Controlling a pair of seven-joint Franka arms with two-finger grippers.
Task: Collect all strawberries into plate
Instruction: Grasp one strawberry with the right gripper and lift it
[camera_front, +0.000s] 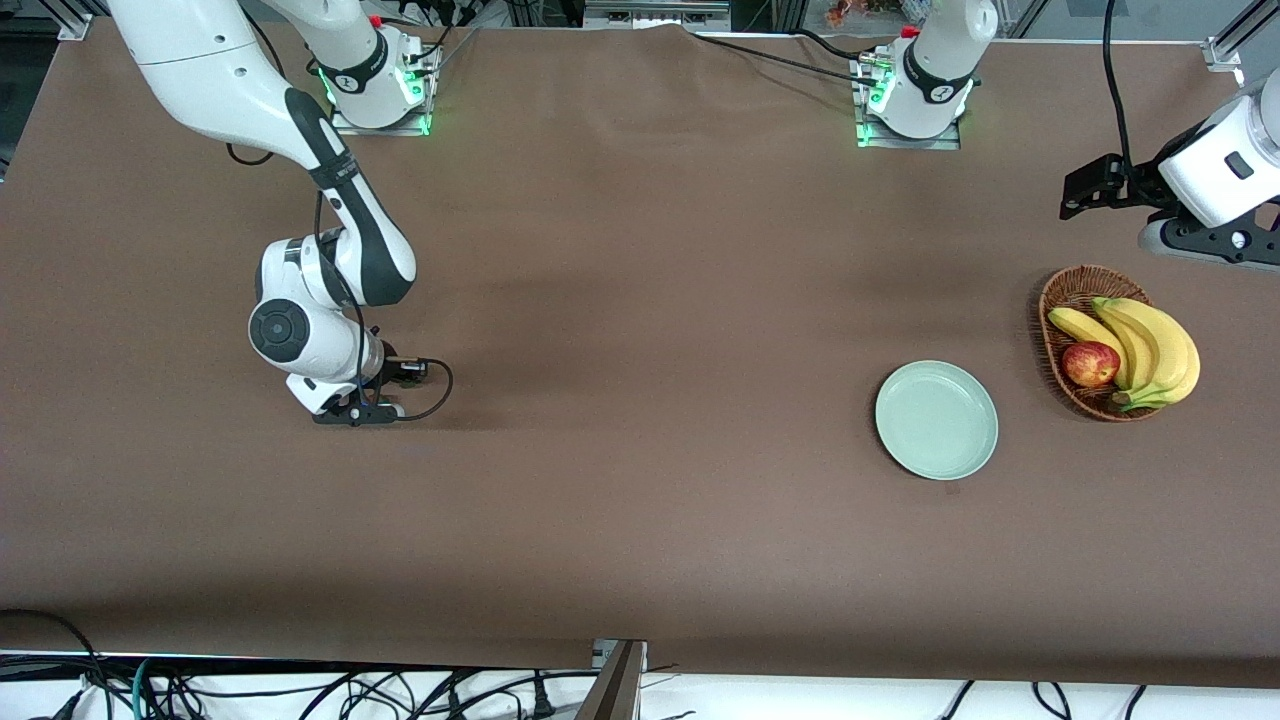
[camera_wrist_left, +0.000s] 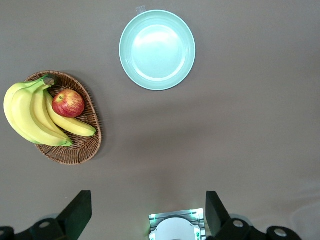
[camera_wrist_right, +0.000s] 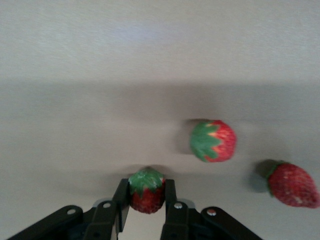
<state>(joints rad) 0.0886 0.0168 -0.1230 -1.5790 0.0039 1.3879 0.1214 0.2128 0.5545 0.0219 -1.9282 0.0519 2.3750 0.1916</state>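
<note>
In the right wrist view my right gripper (camera_wrist_right: 145, 197) is shut on one strawberry (camera_wrist_right: 146, 192), red with its green cap up, held low at the table. Two more strawberries (camera_wrist_right: 213, 140) (camera_wrist_right: 291, 184) lie loose on the brown cloth beside it. From the front, the right gripper (camera_front: 355, 410) is down at the table near the right arm's end, and its hand hides the berries. The pale mint-green plate (camera_front: 936, 420) (camera_wrist_left: 157, 50) sits empty toward the left arm's end. My left gripper (camera_wrist_left: 147, 212) (camera_front: 1200, 240) waits open, high above the table near the basket.
A brown wicker basket (camera_front: 1075, 290) (camera_wrist_left: 75, 152) with bananas (camera_front: 1150, 345) and a red apple (camera_front: 1090, 363) stands beside the plate, at the left arm's end. Brown cloth covers the table between the right gripper and the plate.
</note>
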